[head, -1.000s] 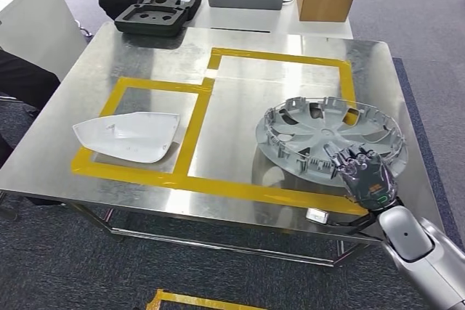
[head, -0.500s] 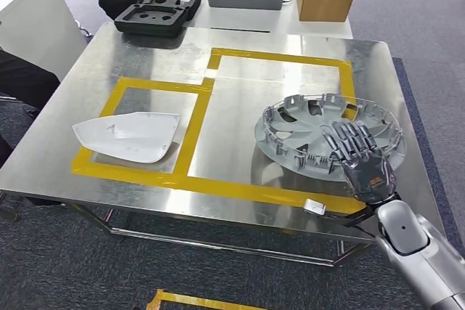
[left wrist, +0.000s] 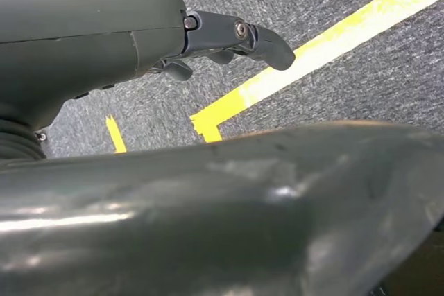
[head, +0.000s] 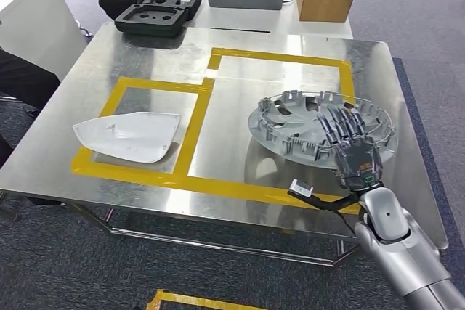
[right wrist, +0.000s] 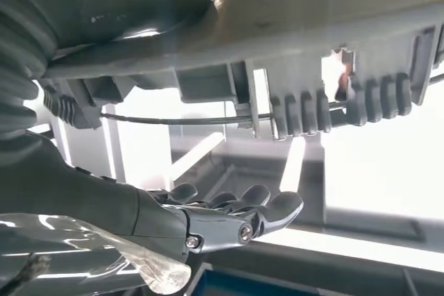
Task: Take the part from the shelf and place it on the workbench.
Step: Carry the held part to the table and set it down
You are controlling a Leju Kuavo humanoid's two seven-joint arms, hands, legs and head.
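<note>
Grey plastic wheel cover is held above the steel workbench, reaching past the right tape line; right hand, fingers spread, grips its rim. Keep hold, carry it further left and set it down.

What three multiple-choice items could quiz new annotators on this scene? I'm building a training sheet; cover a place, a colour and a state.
1. Where is the wheel cover?
A. in the air above the workbench
B. small taped frame
C. floor

2. What colour is the tape on the workbench?
A. red
B. yellow
C. blue

3. How are the right hand's fingers?
A. curled into a fist
B. pinching the white part
C. spread over the cover's rim

Key: 1 A, it is held over the right edge of the larger outline. 2 B, the strips are yellow. 3 C, the fingers fan out, straight.
</note>
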